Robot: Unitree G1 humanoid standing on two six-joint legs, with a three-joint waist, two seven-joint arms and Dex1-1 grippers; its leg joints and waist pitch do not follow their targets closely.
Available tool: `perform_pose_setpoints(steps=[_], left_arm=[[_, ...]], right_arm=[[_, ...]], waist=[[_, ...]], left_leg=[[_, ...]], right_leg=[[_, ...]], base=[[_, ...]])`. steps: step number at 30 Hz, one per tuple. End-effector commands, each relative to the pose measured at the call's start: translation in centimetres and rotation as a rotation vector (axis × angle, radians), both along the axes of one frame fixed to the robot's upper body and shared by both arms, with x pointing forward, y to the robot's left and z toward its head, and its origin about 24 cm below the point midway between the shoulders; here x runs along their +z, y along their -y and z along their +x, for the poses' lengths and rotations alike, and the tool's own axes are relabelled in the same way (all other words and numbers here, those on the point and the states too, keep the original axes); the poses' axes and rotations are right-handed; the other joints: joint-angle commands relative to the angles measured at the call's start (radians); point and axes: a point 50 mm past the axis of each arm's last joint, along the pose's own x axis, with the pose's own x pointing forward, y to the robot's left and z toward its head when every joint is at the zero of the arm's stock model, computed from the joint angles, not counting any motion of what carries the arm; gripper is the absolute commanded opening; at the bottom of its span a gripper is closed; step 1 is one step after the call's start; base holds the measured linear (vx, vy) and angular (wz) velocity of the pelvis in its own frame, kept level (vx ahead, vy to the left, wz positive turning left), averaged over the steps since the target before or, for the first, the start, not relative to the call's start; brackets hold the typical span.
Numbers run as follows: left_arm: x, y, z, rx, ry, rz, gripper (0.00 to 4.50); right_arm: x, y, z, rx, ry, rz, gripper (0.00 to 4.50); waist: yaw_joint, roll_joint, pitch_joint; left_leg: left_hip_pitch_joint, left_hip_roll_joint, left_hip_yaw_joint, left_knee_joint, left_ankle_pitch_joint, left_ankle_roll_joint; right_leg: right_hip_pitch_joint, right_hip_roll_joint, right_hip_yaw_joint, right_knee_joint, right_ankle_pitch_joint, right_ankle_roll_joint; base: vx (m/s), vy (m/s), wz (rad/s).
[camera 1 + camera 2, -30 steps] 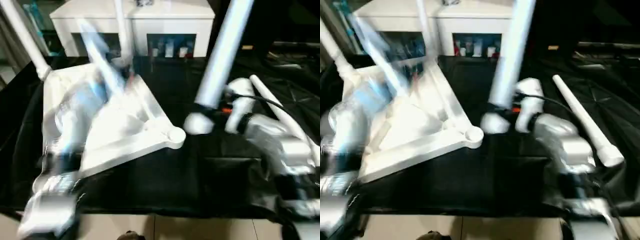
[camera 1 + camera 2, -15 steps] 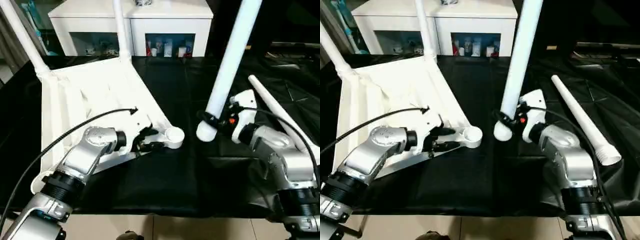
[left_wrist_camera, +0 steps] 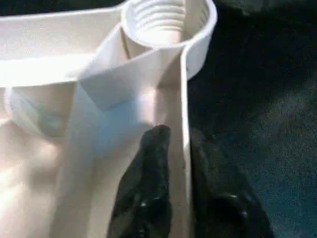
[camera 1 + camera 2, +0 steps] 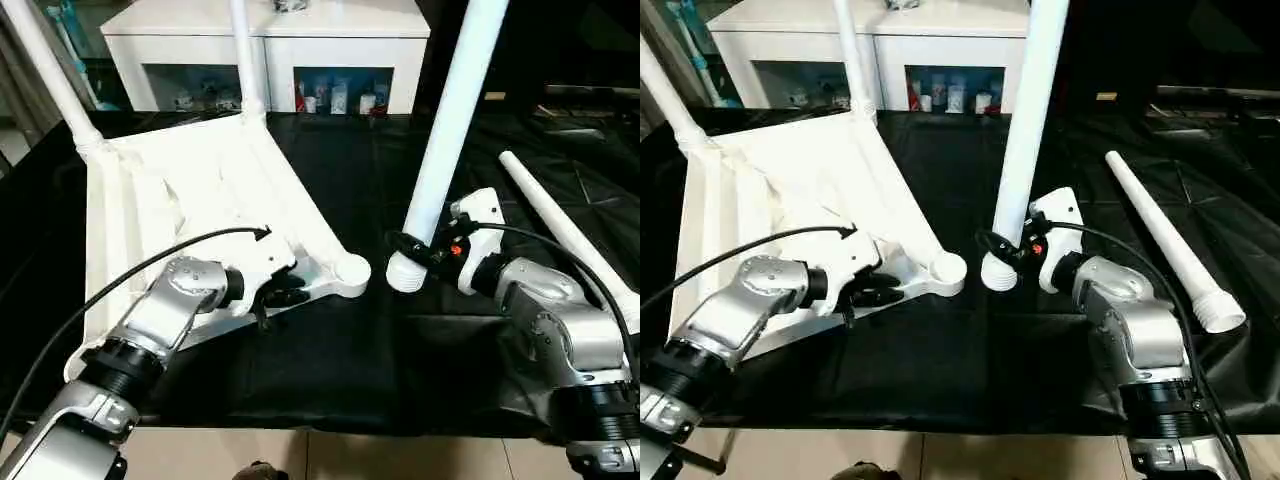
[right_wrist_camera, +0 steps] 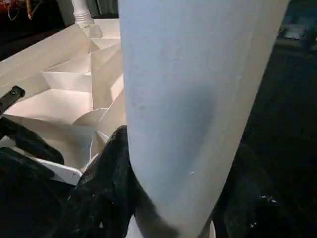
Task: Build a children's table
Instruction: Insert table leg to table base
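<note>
Left eye view: white cabinet [image 4: 265, 45] with glass-fronted compartments at the far edge, behind a black cloth [image 4: 350, 350] that covers the work surface. Table top [image 4: 170, 200] lies underside up on the cloth at the left, ribs showing, two legs [image 4: 245, 60] standing upright in its far corner sockets. Near corner socket [image 4: 352, 270] is empty, threaded inside. One loose leg [image 4: 560, 225] lies on the cloth at the right. Left gripper [image 4: 283, 297] reaches in from the left, forearm low, its fingers [image 3: 148, 188] pinched on the table top's edge wall just beside the empty socket. Right gripper [image 4: 412, 248], fingers clasped round a held leg [image 4: 450, 130], keeps it near upright, thick end just beside the socket.
</note>
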Motion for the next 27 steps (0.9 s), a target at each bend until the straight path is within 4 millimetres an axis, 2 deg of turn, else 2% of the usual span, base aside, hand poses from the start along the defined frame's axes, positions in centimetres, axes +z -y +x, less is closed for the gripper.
perform_pose_setpoints(steps=[1, 6, 11, 16, 17, 18, 19, 20, 21, 22, 23, 25, 26, 27], left_arm=[[0.3, -0.4, 0.3, -0.01, 0.005, 0.036, 0.45], [0.2, -0.5, 0.1, -0.024, -0.004, 0.056, 0.01], [0.3, -1.0, 0.2, -0.021, -0.003, 0.07, 0.0], [0.4, -1.4, -0.1, -0.026, 0.013, 0.058, 0.0], [0.4, -1.2, -0.3, -0.039, 0.021, 0.04, 0.0], [0.3, -0.6, -0.7, -0.061, 0.028, 0.006, 0.0], [0.3, -0.3, -0.8, -0.065, 0.026, -0.005, 0.0], [0.2, 0.0, -1.0, -0.078, 0.023, -0.014, 0.0], [0.2, 0.6, -1.3, -0.113, 0.033, -0.031, 0.0], [0.2, 1.1, -1.4, -0.127, 0.03, -0.045, 0.0], [0.2, 1.3, -1.5, -0.131, 0.03, -0.049, 0.0], [0.2, 2.5, -1.8, -0.157, 0.023, -0.072, 0.0], [0.2, 2.5, -1.8, -0.157, 0.023, -0.072, 0.0], [0.0, 2.7, -1.8, -0.166, 0.021, -0.061, 0.0]], right_arm=[[0.9, -0.3, 0.0, 0.022, 0.033, 0.004, 1.84], [1.0, -0.2, 0.1, 0.022, 0.035, 0.006, 1.84], [1.3, -0.3, 0.2, 0.028, 0.036, 0.01, 1.84], [2.1, -0.8, 0.3, 0.062, 0.032, 0.09, 1.84], [2.5, -1.1, 0.3, 0.08, 0.031, 0.127, 1.84], [3.2, -1.6, 0.4, 0.11, 0.025, 0.177, 1.84], [3.4, -1.8, 0.5, 0.12, 0.021, 0.19, 1.84], [3.4, -2.0, 0.5, 0.129, 0.019, 0.191, 1.84], [3.3, -2.4, 0.7, 0.137, 0.017, 0.179, 1.84], [3.1, -2.7, 0.9, 0.141, 0.01, 0.167, 1.84], [3.0, -2.7, 0.9, 0.142, 0.009, 0.163, 1.84], [1.9, -3.6, 1.3, 0.159, -0.013, 0.111, 1.84], [1.9, -3.6, 1.3, 0.159, -0.013, 0.111, 1.84], [1.4, -3.9, 1.4, 0.169, -0.024, 0.086, 1.84]], waist=[[-0.003, -0.005, -0.075], [-0.003, -0.006, -0.076], [-0.003, -0.008, -0.074], [-0.004, -0.008, -0.075], [-0.004, -0.006, -0.075], [-0.006, -0.01, -0.075], [-0.006, -0.009, -0.076], [-0.005, -0.008, -0.076], [-0.004, -0.008, -0.076], [-0.004, -0.014, -0.076], [-0.001, -0.012, -0.077], [0.001, -0.017, -0.076], [0.002, -0.016, -0.076], [0.003, -0.019, -0.075]], left_leg=[[0.036, 0.075, -0.039, -0.093, -0.256, -0.023], [0.035, 0.075, -0.039, -0.092, -0.249, -0.02], [0.035, 0.076, -0.039, -0.093, -0.251, -0.017], [0.034, 0.076, -0.04, -0.093, -0.254, -0.014], [0.035, 0.076, -0.04, -0.093, -0.255, -0.013], [0.035, 0.077, -0.04, -0.094, -0.254, -0.011], [0.034, 0.078, -0.041, -0.093, -0.249, -0.01], [0.036, 0.078, -0.039, -0.092, -0.24, -0.007], [0.037, 0.079, -0.038, -0.093, -0.23, -0.008], [0.036, 0.078, -0.037, -0.093, -0.221, -0.007], [0.038, 0.079, -0.035, -0.092, -0.217, -0.008], [0.037, 0.077, -0.033, -0.091, -0.208, -0.007], [0.037, 0.077, -0.033, -0.091, -0.21, -0.009], [0.038, 0.078, -0.033, -0.092, -0.212, -0.011]], right_leg=[[0.035, -0.051, 0.035, -0.064, -0.155, -0.23], [0.035, -0.051, 0.035, -0.062, -0.144, -0.233], [0.034, -0.051, 0.035, -0.063, -0.158, -0.233], [0.036, -0.053, 0.036, -0.062, -0.156, -0.235], [0.035, -0.053, 0.036, -0.062, -0.159, -0.236], [0.034, -0.052, 0.035, -0.062, -0.155, -0.238], [0.037, -0.054, 0.035, -0.059, -0.145, -0.242], [0.034, -0.052, 0.035, -0.059, -0.138, -0.242], [0.032, -0.05, 0.034, -0.058, -0.133, -0.242], [0.032, -0.049, 0.034, -0.059, -0.131, -0.238], [0.031, -0.052, 0.035, -0.058, -0.129, -0.241], [0.029, -0.052, 0.035, -0.059, -0.141, -0.241], [0.028, -0.053, 0.035, -0.059, -0.147, -0.24], [0.029, -0.053, 0.036, -0.061, -0.156, -0.236]], base=[[0.0, 0.0, 0.0], [0.0, 0.0, 0.0], [0.0, 0.0, 0.0], [0.0, 0.0, 0.0], [0.0, 0.0, 0.0], [0.0, 0.0, 0.0], [0.0, 0.0, 0.0], [0.0, 0.0, 0.0], [0.0, 0.0, 0.0], [0.0, 0.0, 0.0], [0.0, 0.0, 0.0], [0.0, 0.0, 0.0], [0.0, 0.0, 0.0], [0.0, 0.0, 0.0]])
